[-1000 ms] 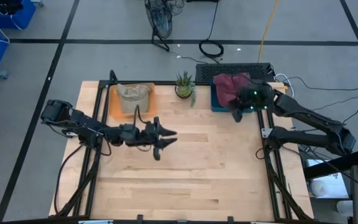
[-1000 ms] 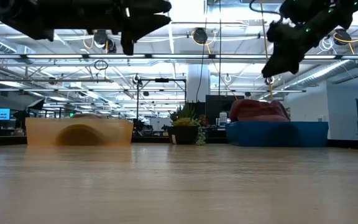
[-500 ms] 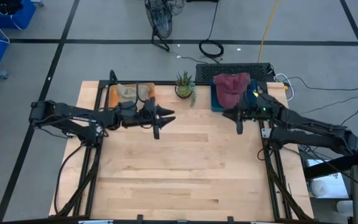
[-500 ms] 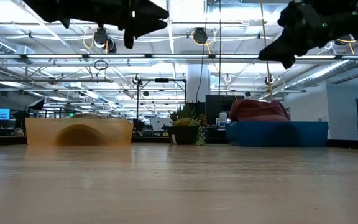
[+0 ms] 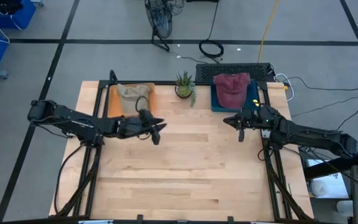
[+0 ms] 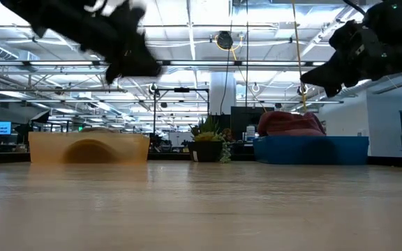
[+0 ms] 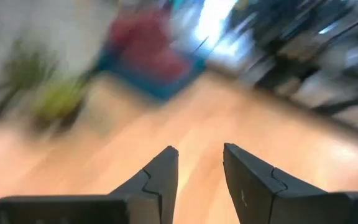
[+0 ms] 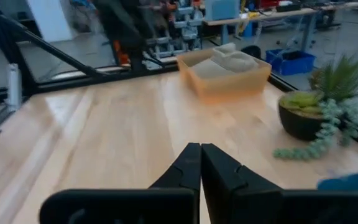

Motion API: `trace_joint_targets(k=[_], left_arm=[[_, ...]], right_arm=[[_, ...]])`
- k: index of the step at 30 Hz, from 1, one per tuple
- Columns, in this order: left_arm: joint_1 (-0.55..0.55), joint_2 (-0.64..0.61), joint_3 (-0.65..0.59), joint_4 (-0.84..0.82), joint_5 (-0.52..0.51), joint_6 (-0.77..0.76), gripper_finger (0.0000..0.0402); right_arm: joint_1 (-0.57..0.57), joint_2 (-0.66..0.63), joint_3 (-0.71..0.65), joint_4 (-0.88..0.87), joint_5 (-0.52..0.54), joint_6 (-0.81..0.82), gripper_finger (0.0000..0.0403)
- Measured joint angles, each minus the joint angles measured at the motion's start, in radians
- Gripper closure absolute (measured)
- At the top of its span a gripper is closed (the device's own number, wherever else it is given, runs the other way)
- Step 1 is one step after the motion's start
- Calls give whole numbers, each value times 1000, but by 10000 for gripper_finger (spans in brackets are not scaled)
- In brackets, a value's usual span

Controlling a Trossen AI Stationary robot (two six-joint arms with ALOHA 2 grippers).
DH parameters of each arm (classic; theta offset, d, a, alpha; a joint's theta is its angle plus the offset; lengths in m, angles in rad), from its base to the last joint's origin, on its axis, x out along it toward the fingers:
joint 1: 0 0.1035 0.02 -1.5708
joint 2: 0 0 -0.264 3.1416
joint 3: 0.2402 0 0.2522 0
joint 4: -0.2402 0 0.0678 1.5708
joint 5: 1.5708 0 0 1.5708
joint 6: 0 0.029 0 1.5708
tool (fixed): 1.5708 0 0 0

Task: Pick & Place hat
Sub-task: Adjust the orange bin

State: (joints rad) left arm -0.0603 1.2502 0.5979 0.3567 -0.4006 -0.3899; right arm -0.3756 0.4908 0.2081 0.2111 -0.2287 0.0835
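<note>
A maroon hat (image 5: 231, 89) lies in a blue bin (image 5: 215, 104) at the table's far right; in the low view the maroon hat (image 6: 290, 123) bulges above the bin's rim. A tan hat (image 5: 133, 93) lies in an orange bin (image 5: 113, 106) at the far left. My left gripper (image 5: 158, 130) hovers open above the table, just near of the orange bin; in its blurred wrist view the left gripper (image 7: 199, 155) shows a gap. My right gripper (image 5: 240, 127) hangs shut in the air just near of the blue bin, and the right gripper (image 8: 200, 149) points toward the orange bin (image 8: 229, 78).
A small potted plant (image 5: 184, 86) stands at the far edge between the two bins. The wooden table top (image 5: 191, 168) stretches wide in the middle and toward the near edge. Black frame rails run along the table's left and right sides.
My right gripper has drawn back from the blue bin toward the near edge, and the maroon hat now shows whole in the bin. My left gripper swung toward the far edge, then came back a little toward the near edge, still moving fast.
</note>
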Motion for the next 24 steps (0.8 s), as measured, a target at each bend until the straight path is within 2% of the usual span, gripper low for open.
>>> trace_joint_targets(k=[3, 7, 15, 19, 24], left_arm=[[18, -19, -4, -309, -131, -195, 271], [73, -18, -4, -612, -118, -451, 271], [151, -18, -3, -872, -123, -645, 271], [204, 25, -5, -1020, -124, -734, 271], [288, 88, -43, -987, -204, -708, 271]], right_arm=[[6, -15, 0, 4, -8, 5, 402], [5, -21, 0, 5, -6, 25, 402], [5, -21, 0, 0, -7, 28, 402], [5, -21, 0, -7, -8, 28, 403], [5, -21, 0, -7, -8, 28, 403]])
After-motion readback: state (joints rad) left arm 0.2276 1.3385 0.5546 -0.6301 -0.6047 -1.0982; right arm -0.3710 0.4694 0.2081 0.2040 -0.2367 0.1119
